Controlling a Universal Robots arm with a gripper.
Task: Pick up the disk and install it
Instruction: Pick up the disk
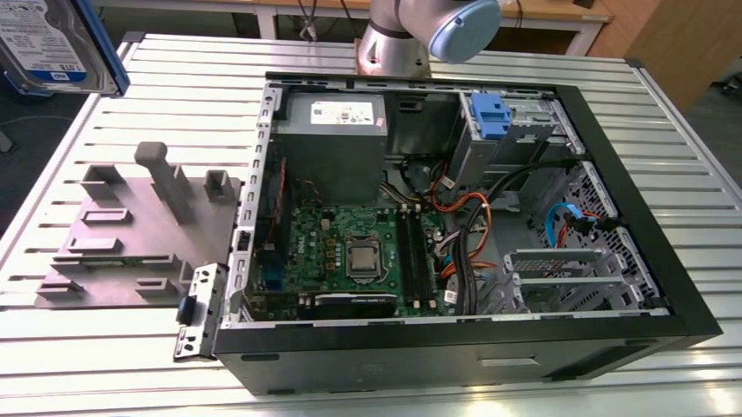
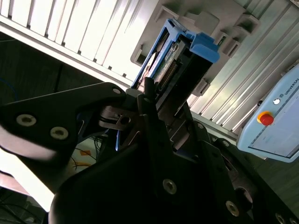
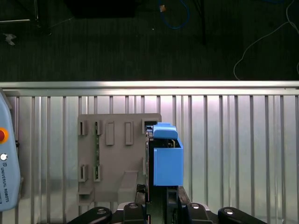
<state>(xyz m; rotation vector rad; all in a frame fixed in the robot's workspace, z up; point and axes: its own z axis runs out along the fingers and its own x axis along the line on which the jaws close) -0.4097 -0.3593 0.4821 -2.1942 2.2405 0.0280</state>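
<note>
Black end effector (image 3: 160, 195) clamped on the flat silver-grey metal hard disk with blue plastic side rails (image 3: 167, 158), held edge-on above a grey moulded fixture plate (image 3: 114, 158) on the ribbed metal desk (image 3: 233, 140). At the exterior view's left, the disk is raised well apart from the open black computer case (image 1: 464, 339).

Gripper (image 2: 156, 100) from behind: black fingers (image 2: 149, 91) clamp the disk (image 2: 180, 63), edged by blue side rails (image 2: 204, 46), above the ribbed metal tabletop (image 2: 70, 32) and a grey holder plate (image 2: 196, 18). A pendant (image 2: 275, 121) with a red button lies near the tabletop's edge.
</note>
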